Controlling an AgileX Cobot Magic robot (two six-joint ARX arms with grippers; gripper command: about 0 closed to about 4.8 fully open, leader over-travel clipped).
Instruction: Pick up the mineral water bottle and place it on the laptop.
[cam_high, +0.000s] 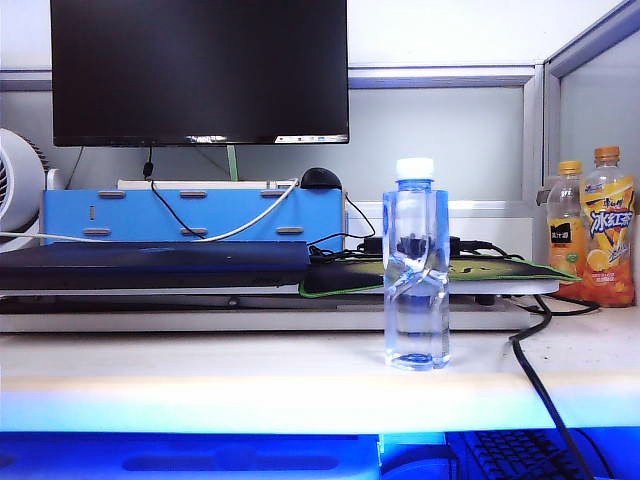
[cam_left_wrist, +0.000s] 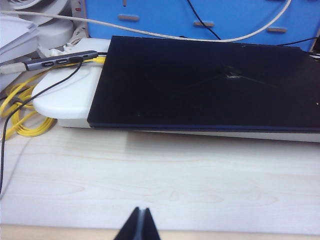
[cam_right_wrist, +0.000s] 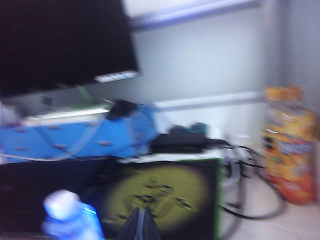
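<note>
While the left end effector (cam_left_wrist: 139, 224) hangs over bare desk (cam_left_wrist: 160, 185) just in front of the laptop (cam_left_wrist: 210, 85), its fingers pressed together on nothing, the laptop's dark closed lid carries nothing, so no part of the task is done. Further right, the mineral water bottle (cam_high: 416, 265) stands upright and untouched near the desk's front edge (well apart from the laptop), and the right end effector (cam_right_wrist: 139, 225), likewise pressed together and empty, sits near its white cap in a blurred wrist view; grasp, lift and placement all remain.
</note>
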